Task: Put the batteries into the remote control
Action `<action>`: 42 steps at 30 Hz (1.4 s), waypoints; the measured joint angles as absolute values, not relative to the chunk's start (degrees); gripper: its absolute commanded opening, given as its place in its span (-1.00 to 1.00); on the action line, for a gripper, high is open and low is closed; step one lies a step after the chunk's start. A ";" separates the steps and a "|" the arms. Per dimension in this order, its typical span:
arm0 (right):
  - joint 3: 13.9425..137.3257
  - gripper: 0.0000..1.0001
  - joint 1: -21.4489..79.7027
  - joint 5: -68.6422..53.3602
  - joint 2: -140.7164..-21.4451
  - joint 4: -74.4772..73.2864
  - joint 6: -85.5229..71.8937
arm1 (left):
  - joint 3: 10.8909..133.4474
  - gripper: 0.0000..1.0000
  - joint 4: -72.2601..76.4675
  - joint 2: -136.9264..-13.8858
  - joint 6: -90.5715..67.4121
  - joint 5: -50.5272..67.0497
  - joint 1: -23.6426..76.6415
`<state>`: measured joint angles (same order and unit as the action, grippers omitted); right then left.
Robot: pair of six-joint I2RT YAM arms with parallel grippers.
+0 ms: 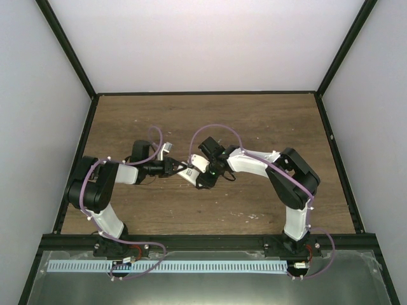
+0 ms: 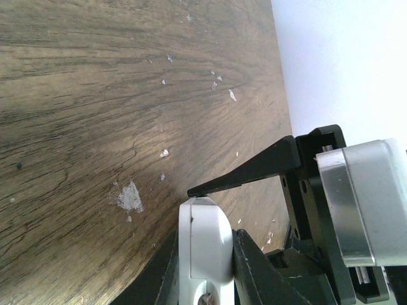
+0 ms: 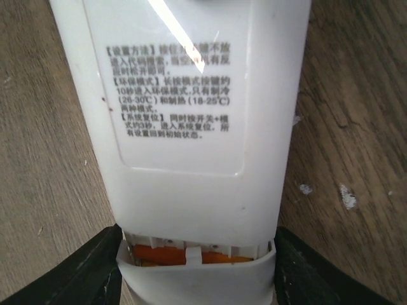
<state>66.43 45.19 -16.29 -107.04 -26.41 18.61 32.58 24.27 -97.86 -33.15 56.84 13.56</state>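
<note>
Left end effector (image 1: 170, 169) clenches the remote control (image 3: 191, 203), Chinese-printed label (image 3: 175, 95) showing; right end effector's (image 3: 197, 241) grip unclear

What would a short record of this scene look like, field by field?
Surface: wooden table
Remote control: label face showing
Batteries: orange, visible inside the compartment gap
Cover: white, at the remote's end, not fully closed
Left gripper: shut on the remote control
Right gripper: fingers on either side of the cover, grip unclear
</note>
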 measured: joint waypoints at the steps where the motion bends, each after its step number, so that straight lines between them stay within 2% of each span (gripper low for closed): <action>1: 66.59 0.13 45.19 -16.29 -107.04 -26.52 18.61 | 32.58 -1.00 24.27 -97.86 -33.15 56.84 13.54; 16: 67.16 0.31 45.17 -16.12 -104.73 -26.52 18.37 | 32.58 -1.00 24.27 -97.86 -33.10 56.86 13.54; 20: 67.05 0.27 44.58 -16.51 -101.03 -26.26 17.96 | 32.58 -1.00 24.27 -97.86 -33.10 56.86 13.56; 27: 64.60 0.07 40.60 -16.97 -98.30 -25.12 17.26 | 32.58 -1.00 24.29 -97.86 -33.10 56.86 13.56; 42: 62.04 0.06 39.13 -20.29 -100.71 -25.61 17.56 | 32.58 -1.00 24.29 -97.86 -33.10 56.86 13.56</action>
<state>62.04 39.13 -20.29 -100.71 -25.61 17.56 32.58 24.29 -97.86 -33.10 56.86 13.56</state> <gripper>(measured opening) 0.531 0.177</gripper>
